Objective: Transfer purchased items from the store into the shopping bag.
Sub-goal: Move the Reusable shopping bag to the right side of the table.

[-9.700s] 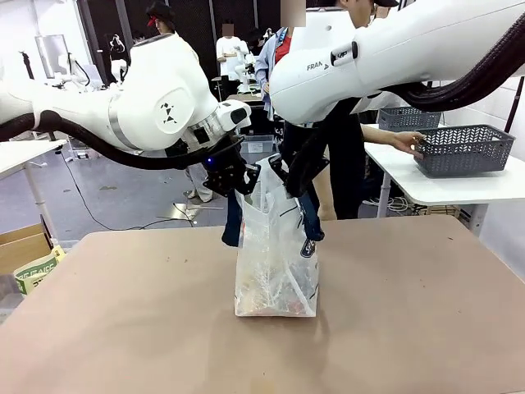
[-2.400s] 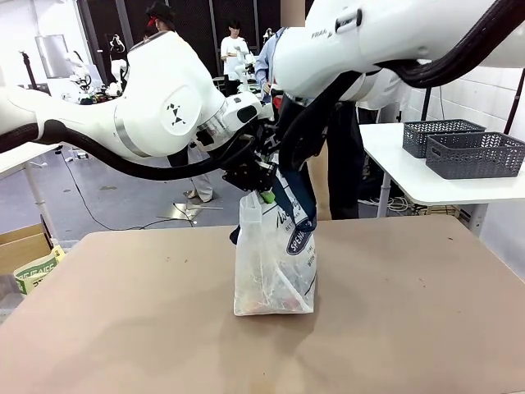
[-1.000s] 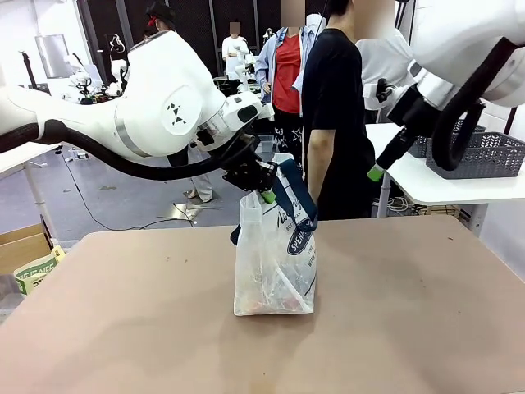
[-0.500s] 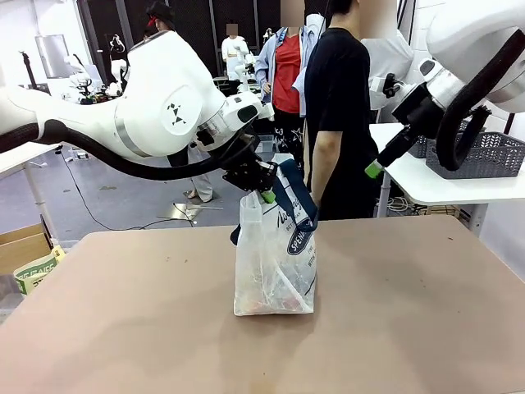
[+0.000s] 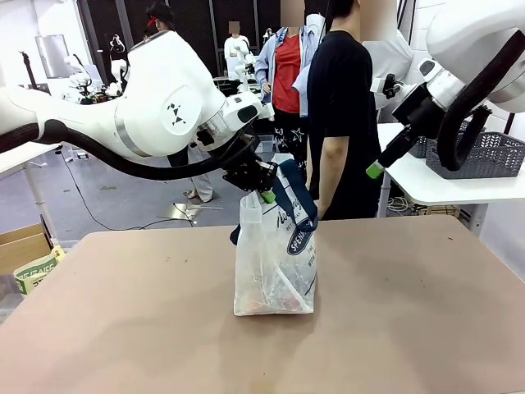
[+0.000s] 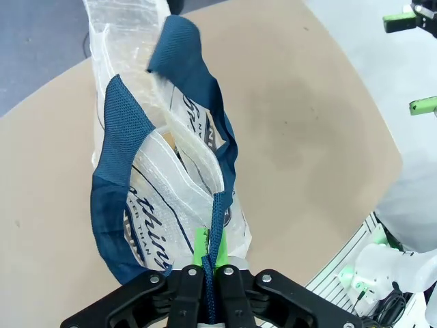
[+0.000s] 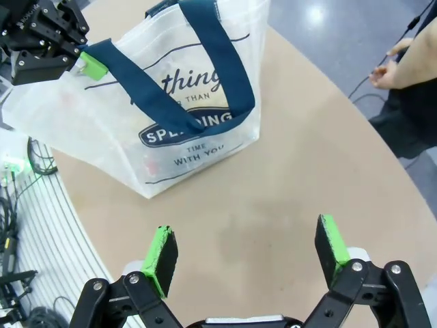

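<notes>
The shopping bag (image 5: 275,254) stands upright at the middle of the table (image 5: 410,312), and my left pincer (image 5: 261,185), just above its mouth at frame centre, is clamped tight on one navy strap handle (image 6: 216,225); in the left wrist view the strap runs straight up between my pads. My right pincer (image 7: 247,256) hangs at the upper right of the front view with its jaws spread wide and nothing in them, well apart from the bag. Reddish and pale purchased items (image 5: 271,302) lie at the bottom of the bag. As I judge it, the step is lifting the packed bag by its strap, so I should keep the strap taut and lifted without tipping the bag, and keep the right pincer where it is, clear of the other handle (image 7: 205,65).
</notes>
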`<state>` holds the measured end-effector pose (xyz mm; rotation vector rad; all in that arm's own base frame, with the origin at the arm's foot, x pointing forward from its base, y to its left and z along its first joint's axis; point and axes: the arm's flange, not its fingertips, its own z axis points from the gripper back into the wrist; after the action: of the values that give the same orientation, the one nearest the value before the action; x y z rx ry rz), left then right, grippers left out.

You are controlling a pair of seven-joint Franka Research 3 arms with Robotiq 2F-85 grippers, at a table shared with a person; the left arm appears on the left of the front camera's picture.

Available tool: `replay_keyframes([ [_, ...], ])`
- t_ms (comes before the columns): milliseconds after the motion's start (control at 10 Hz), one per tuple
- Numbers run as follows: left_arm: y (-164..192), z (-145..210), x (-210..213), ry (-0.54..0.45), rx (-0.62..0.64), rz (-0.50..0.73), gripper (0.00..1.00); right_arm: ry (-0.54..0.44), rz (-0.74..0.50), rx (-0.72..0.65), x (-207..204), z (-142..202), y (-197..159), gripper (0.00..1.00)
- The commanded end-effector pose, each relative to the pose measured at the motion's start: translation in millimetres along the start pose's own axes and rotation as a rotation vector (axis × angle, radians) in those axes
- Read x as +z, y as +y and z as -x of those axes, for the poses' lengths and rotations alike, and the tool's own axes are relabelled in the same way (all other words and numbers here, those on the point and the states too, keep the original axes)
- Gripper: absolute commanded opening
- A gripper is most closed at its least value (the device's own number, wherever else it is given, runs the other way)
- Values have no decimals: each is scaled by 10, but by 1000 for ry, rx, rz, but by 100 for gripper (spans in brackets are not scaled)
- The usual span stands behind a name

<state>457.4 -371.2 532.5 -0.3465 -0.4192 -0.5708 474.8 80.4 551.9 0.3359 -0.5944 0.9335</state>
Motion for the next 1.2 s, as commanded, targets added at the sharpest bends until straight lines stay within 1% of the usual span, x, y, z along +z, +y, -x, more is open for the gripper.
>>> replay_keyframes([
  [0,-95,-214,167,64,0,-87,0,13,4,11,6,13,-4,100],
  [100,-117,-290,253,87,-5,-118,0,13,4,11,6,13,-4,100],
  [200,-139,-376,359,115,-30,-193,0,13,4,11,6,13,-4,100],
  [300,-133,-451,448,135,-29,-229,0,13,4,11,6,13,-4,100],
  [500,-27,-498,663,111,1,-273,0,13,4,11,6,13,-4,100],
  [600,73,-459,813,94,22,-306,0,13,4,11,6,13,-4,100],
  [800,354,-240,1160,63,34,-356,0,13,4,11,6,13,-4,100],
  [1000,641,88,1490,27,100,-405,0,13,4,11,6,13,-4,100],
  [1100,815,319,1654,27,120,-420,0,13,4,11,6,13,-4,100],
])
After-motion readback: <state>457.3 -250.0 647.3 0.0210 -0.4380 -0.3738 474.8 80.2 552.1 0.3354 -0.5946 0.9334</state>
